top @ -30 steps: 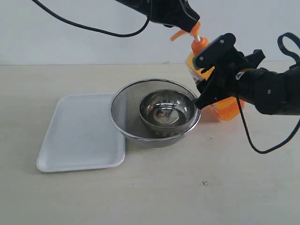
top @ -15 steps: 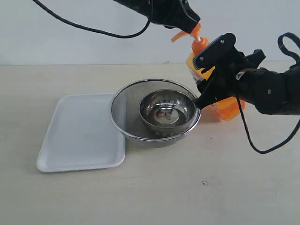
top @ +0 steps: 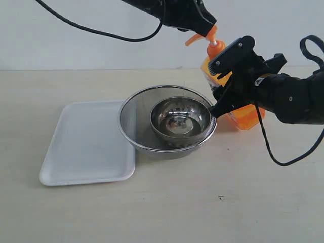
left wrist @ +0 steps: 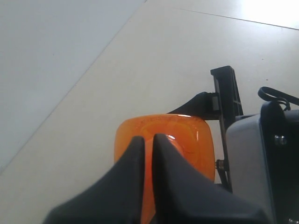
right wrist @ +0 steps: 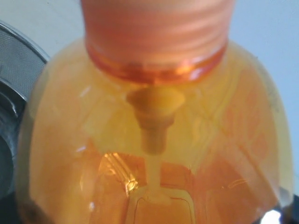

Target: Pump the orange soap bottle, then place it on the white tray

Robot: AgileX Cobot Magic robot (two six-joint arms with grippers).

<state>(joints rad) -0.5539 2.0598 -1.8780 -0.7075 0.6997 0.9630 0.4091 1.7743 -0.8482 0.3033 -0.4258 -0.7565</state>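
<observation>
Orange soap bottle (top: 246, 115), label unreadable, gripped by right fingers (top: 230, 52); closed left fingers (left wrist: 133, 168) rest on its pump head (left wrist: 187, 135).

You've got a pale table (top: 253, 202). White tray (top: 86, 147) lies flat at left, mesh strainer (top: 132, 121) just beside it at centre, rim overlapping the tray's corner. Orange soap bottle (top: 248, 119) stands right of the strainer.

i can read no text, brand or number anywhere. the orange soap bottle (top: 245, 115) that my right gripper (top: 223, 83) clasps shows only blurred translucent plastic up close.
</observation>
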